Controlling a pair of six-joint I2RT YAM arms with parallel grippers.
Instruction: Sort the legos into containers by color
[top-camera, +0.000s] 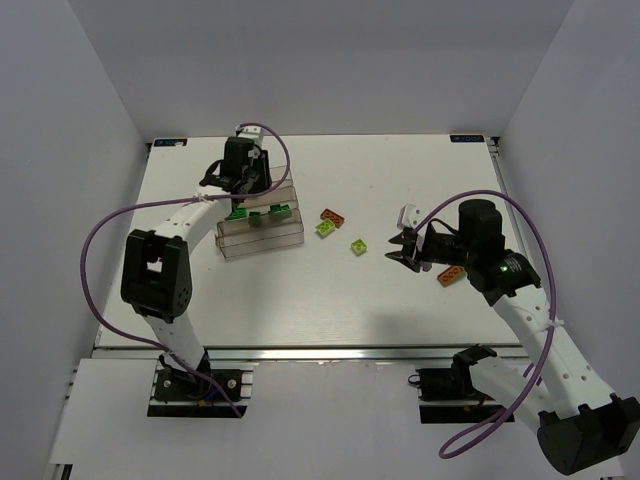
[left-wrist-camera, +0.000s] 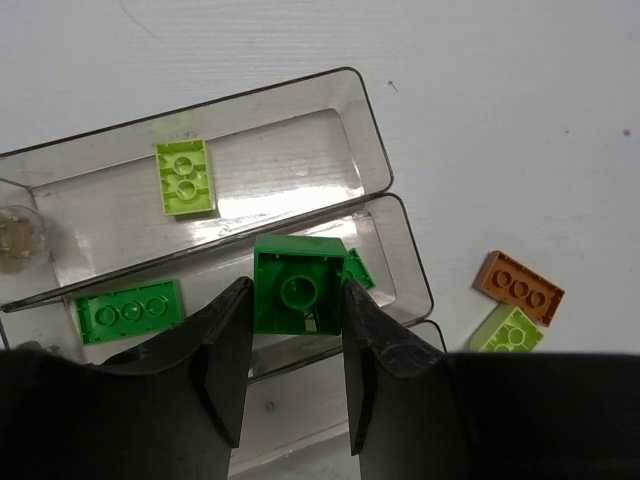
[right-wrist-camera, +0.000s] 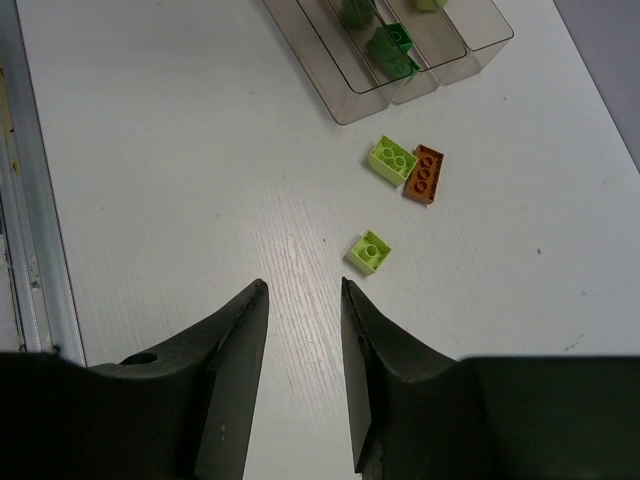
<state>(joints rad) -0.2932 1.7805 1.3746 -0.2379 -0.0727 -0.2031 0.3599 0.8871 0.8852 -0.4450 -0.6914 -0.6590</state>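
Your L gripper (left-wrist-camera: 296, 300) is clamped on a dark green brick (left-wrist-camera: 298, 278), hollow side toward the wrist cam. It hangs over the containers (left-wrist-camera: 290, 160) at the mid bin, w/ bin walls close on both sides. Inside are a lime brick (left-wrist-camera: 185, 177) in the far bin and a green brick (left-wrist-camera: 128, 310) in the mid bin. Your R gripper (right-wrist-camera: 305, 290) is empty, jaws narrowly parted, over bare table (right-wrist-camera: 150, 150) w/ free room around. A small lime brick (right-wrist-camera: 369, 250) lies just ahead, a lime piece (right-wrist-camera: 393, 160) touching an orange brick (right-wrist-camera: 424, 173) beyond. The metal rail (right-wrist-camera: 25, 230) runs along the near edge.
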